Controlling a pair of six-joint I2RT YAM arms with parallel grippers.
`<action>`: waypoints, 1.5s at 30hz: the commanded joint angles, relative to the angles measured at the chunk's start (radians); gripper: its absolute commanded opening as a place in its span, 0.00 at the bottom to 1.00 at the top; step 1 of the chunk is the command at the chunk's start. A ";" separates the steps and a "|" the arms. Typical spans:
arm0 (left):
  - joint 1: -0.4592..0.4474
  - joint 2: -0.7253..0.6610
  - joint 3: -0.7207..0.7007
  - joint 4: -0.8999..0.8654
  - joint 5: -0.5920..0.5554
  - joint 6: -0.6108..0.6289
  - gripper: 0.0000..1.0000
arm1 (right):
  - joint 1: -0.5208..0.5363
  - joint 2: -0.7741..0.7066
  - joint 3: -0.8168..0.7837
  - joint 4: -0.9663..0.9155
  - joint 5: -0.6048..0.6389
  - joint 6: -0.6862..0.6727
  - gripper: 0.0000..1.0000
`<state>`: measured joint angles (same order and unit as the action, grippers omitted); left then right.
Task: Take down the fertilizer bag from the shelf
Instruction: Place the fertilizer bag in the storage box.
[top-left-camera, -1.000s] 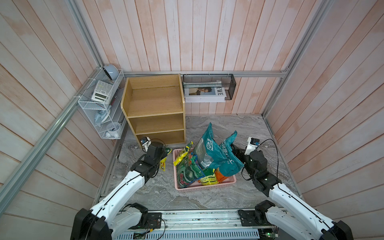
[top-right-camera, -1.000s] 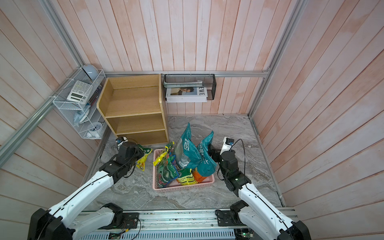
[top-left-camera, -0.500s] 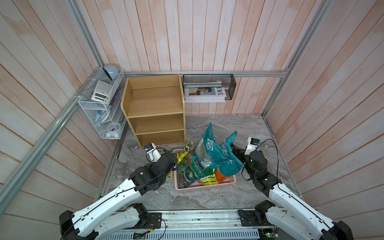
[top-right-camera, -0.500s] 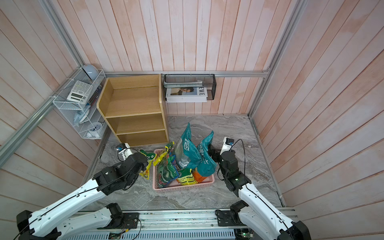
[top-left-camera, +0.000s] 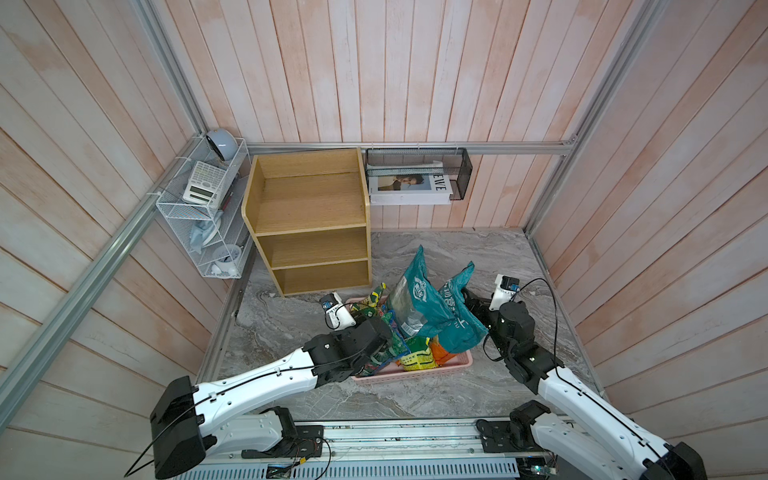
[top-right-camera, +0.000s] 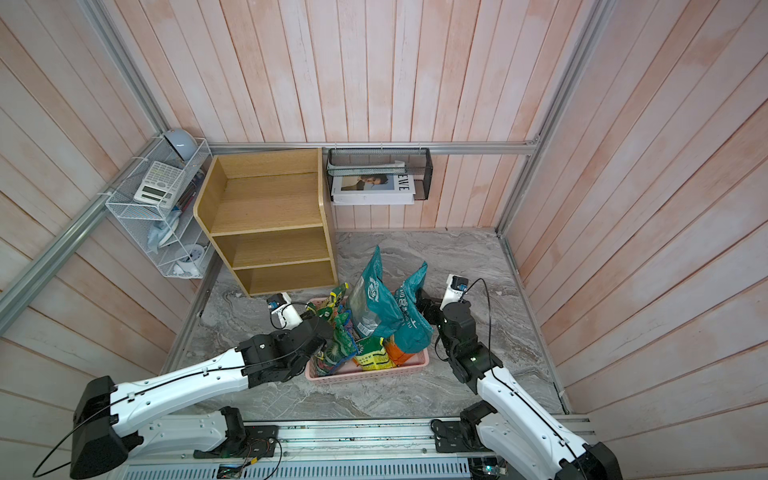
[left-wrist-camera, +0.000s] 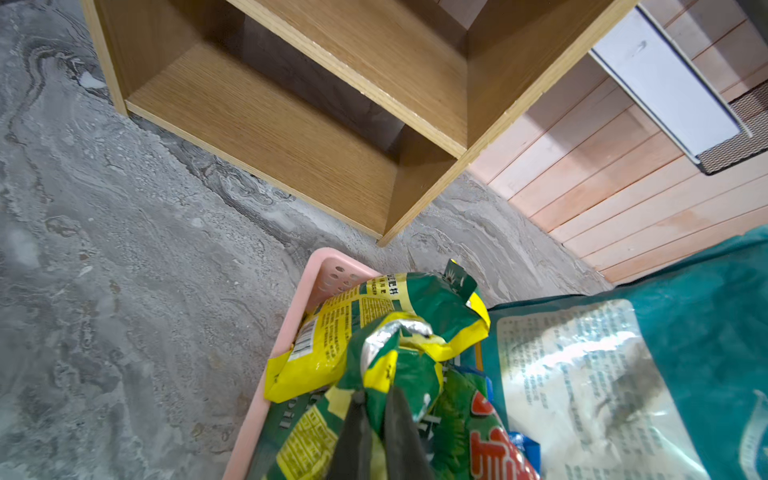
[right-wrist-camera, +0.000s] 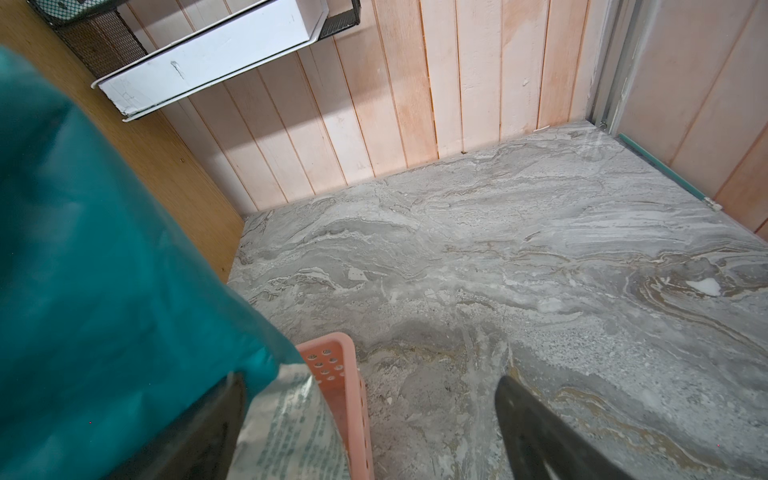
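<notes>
— Entry: what differs from a second ago?

— My left arm has swung from the foot of the shelf (top-left-camera: 309, 208) to the pink basket (left-wrist-camera: 338, 272), at lower centre in both top views. My right arm is unchanged.

— Grips?

— My left gripper (left-wrist-camera: 375, 392) pinches the crumpled neck of the fertilizer bag (left-wrist-camera: 415, 365), low centre in the left wrist view, over the basket. My right gripper (right-wrist-camera: 370, 380) is spread wide beside the teal bag (right-wrist-camera: 104, 270).

— Unclear?

— The frame edge cuts off the bag's lower end. From above, my wrist hides the pinch. I cannot tell whether the bag hangs or rests.
</notes>
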<state>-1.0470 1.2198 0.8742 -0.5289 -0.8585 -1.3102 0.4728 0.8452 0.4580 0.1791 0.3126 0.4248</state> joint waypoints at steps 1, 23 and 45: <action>-0.022 0.065 0.038 0.084 -0.025 -0.060 0.00 | 0.010 -0.009 -0.007 -0.015 -0.015 -0.012 0.98; -0.145 0.338 0.320 -0.588 -0.031 -0.590 0.00 | 0.011 -0.015 -0.009 -0.017 -0.021 -0.009 0.98; -0.136 0.426 0.197 -0.315 0.011 -0.551 0.00 | 0.010 -0.013 -0.004 -0.018 -0.020 -0.011 0.98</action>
<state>-1.1893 1.5990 1.0954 -0.9836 -0.9054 -1.8732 0.4728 0.8360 0.4580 0.1749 0.3119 0.4248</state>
